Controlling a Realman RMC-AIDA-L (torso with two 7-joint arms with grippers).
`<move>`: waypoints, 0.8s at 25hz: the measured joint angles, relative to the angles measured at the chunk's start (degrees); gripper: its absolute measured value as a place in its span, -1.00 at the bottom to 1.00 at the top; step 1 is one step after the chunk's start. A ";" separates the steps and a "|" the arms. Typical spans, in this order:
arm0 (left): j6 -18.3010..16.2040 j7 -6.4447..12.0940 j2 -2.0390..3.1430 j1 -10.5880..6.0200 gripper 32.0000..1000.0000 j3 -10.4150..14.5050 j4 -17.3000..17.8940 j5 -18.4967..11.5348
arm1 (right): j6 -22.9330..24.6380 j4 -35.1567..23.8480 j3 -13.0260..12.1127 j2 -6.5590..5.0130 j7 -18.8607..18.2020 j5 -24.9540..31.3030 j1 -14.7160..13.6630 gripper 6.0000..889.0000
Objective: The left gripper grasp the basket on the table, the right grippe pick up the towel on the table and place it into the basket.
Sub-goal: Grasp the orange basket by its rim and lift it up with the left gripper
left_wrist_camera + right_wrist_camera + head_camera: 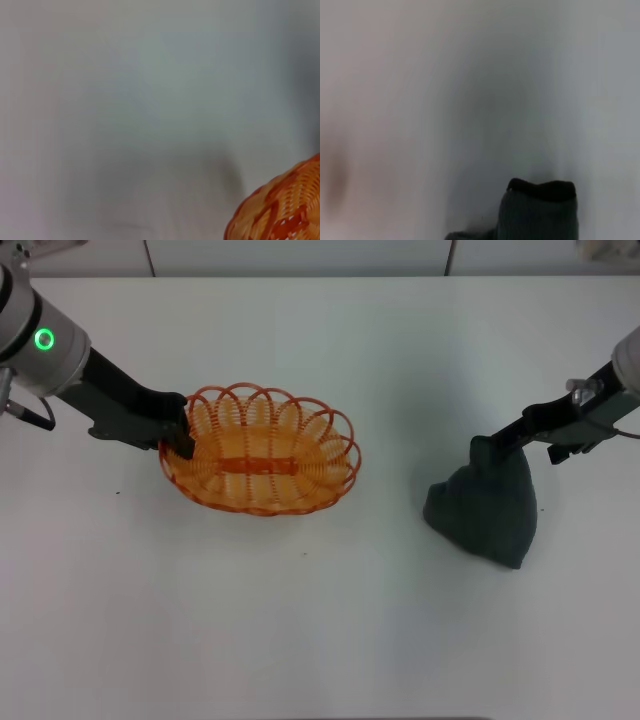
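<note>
The orange wire basket [262, 450] is held up over the white table [300, 640], left of centre. My left gripper [180, 437], on the arm with the green ring, is shut on the basket's left rim; a corner of the basket [285, 210] shows in the left wrist view. The dark grey-green towel [485, 505] sits at the right, drawn up into a cone with its base still on the table. My right gripper [492, 445] is shut on the towel's peak. The right wrist view shows the towel's top [540, 210] against the table.
A white strip of bare table [400, 470] separates the basket from the towel. The table's far edge [300, 276] runs along the back, with pale panels behind it.
</note>
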 joint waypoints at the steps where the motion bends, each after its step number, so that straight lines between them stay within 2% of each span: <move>1: -0.42 -0.22 -0.03 -0.08 -0.89 -0.05 0.14 -0.35 | -0.43 0.62 -0.09 0.05 -0.08 0.00 0.22 0.93; 7: -2.00 -1.59 -0.09 -0.51 -0.89 -0.04 0.56 -2.26 | -4.50 7.39 -0.16 0.37 -1.29 -0.23 2.91 0.93; 12: -2.27 -1.91 -0.18 -0.83 -0.89 0.35 0.60 -3.11 | -9.54 12.94 -0.17 1.04 -3.18 -0.19 5.08 0.92; 20: -2.29 -1.94 -0.20 -0.96 -0.89 0.11 0.63 -3.17 | -11.68 14.47 -0.18 2.60 -3.85 -0.07 5.77 0.92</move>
